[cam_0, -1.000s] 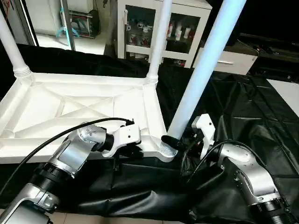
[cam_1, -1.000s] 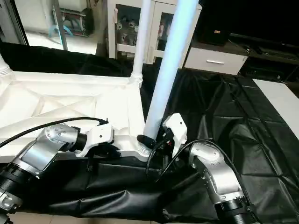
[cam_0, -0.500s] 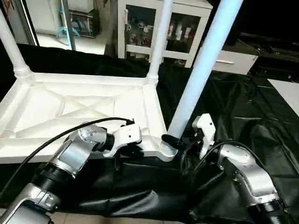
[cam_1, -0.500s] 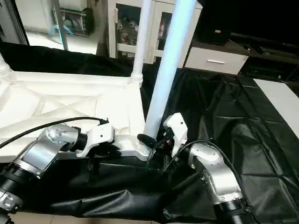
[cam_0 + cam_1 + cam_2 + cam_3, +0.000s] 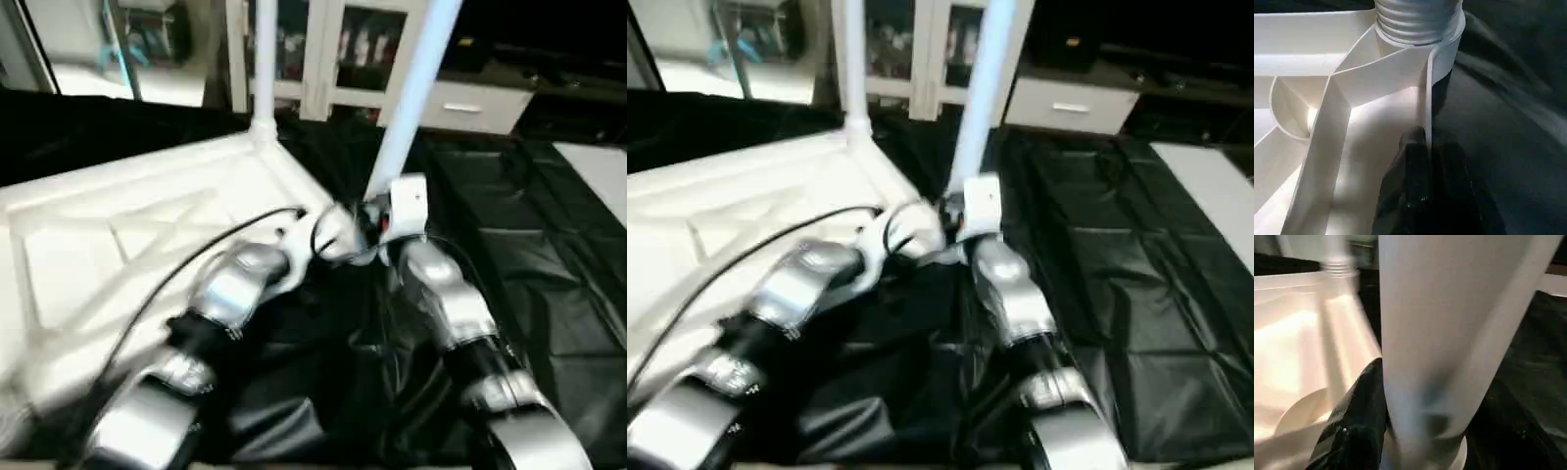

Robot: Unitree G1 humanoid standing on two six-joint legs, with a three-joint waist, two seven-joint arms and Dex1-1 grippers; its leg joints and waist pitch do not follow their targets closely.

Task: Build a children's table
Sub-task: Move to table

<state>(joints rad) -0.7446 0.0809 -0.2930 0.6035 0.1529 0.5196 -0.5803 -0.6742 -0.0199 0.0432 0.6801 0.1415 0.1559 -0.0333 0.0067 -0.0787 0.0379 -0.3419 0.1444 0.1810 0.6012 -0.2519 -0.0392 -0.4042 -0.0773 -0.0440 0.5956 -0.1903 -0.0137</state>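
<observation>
Pinched nearly shut, my left gripper [image 5: 1426,161] has the thin upright edge wall of the tabletop [image 5: 147,235] between its two black fingers, just short of the corner socket [image 5: 1418,29] with its ribbed collar. That white tabletop lies upside down on the black sheet [image 5: 549,255], spreading away to the left of my left hand, its X-braced ribs facing up. I count two legs standing in it: the far leg [image 5: 263,59] rises beyond my left hand, and the near leg [image 5: 411,88] stands in the corner socket straight ahead of both hands. My right gripper [image 5: 1415,431], about half open, is closed around that near leg low down, one finger [image 5: 1354,426] against its side.
</observation>
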